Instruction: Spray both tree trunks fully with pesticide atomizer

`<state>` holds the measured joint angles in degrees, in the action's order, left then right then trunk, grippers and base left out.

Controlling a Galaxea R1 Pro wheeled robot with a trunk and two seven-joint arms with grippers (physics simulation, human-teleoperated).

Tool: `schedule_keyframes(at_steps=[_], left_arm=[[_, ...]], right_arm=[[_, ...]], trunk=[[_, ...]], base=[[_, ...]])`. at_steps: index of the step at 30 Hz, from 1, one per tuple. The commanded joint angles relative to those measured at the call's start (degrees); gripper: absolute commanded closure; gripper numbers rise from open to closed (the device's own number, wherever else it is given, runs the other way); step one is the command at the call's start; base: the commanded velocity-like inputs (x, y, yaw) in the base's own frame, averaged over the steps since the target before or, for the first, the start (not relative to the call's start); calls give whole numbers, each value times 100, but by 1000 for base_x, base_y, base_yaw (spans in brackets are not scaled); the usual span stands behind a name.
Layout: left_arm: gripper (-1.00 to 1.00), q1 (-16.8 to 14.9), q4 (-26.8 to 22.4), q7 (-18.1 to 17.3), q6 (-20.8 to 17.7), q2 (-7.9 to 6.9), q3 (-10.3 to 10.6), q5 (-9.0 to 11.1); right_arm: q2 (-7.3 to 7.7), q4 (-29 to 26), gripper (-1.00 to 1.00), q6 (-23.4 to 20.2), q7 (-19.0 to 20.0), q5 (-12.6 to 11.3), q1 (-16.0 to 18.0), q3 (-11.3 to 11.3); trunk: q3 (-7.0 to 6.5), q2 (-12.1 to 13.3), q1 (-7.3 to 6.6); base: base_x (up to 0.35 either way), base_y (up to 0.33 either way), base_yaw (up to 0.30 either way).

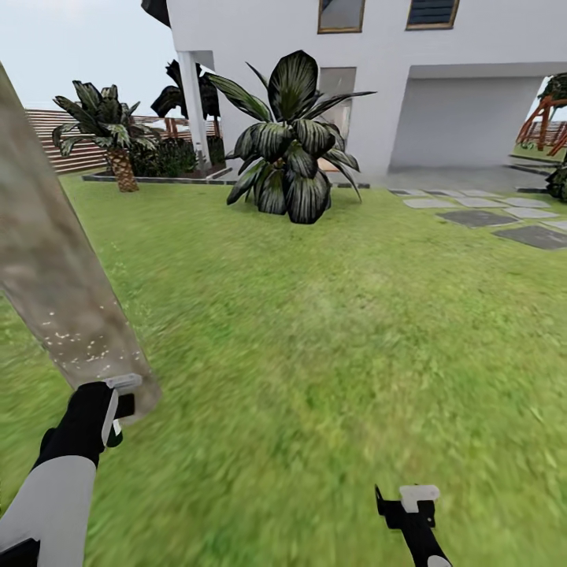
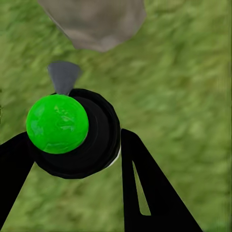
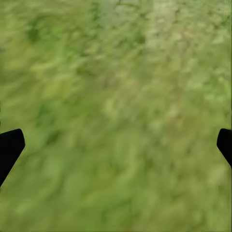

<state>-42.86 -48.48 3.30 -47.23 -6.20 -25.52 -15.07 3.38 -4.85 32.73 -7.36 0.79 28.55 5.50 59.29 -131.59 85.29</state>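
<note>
Left claw: in the head view the left claw [image 1: 118,409] sits at about 8 o'clock, at the end of a black wrist and white forearm, closed around the pesticide atomizer [image 1: 120,421].
Pesticide atomizer: in the left wrist view the pesticide atomizer [image 2: 79,133] is a round black body with a bright green cap and a grey nozzle, lodged between the two black fingers [image 2: 145,193], which press on either side of it.
Nozzle direction: the grey nozzle points toward the foot of the tree trunk [image 2: 94,21], which lies just beyond it.
Tree trunk: in the head view the tree trunk [image 1: 55,283] leans across the 9 o'clock side, pale grey-tan and mottled, its base just beside the left claw.
Pesticide: white specks of pesticide [image 1: 75,342] dot the lower part of the trunk, just above the claw.
Right claw: the right claw [image 1: 409,504] is at about 5 o'clock in the head view, well apart from the trunk; in the right wrist view its fingers [image 3: 9,147] are spread wide over grass, holding nothing.
Garden: the lawn [image 1: 354,315] runs to a broad-leaved bush [image 1: 291,146] at 12 o'clock, a palm [image 1: 110,134] at 10 o'clock before a slatted fence [image 1: 59,138], and a white house [image 1: 441,87].
</note>
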Motion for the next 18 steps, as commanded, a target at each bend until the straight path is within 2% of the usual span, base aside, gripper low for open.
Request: schedule_keyframes(at_steps=[1, 18], left_arm=[[100, -4, -4, 22, -28, 4, 1, 13], [100, -3, 5, 22, -31, 13, 3, 17]], right_arm=[[-2, 2, -100, 6, -50, 9, 2, 47], [-13, 2, -100, 6, -46, 9, 2, 47]], trunk=[[5, -2, 1], [5, -2, 1]], base=[[244, -171, 247], [241, -175, 239]])
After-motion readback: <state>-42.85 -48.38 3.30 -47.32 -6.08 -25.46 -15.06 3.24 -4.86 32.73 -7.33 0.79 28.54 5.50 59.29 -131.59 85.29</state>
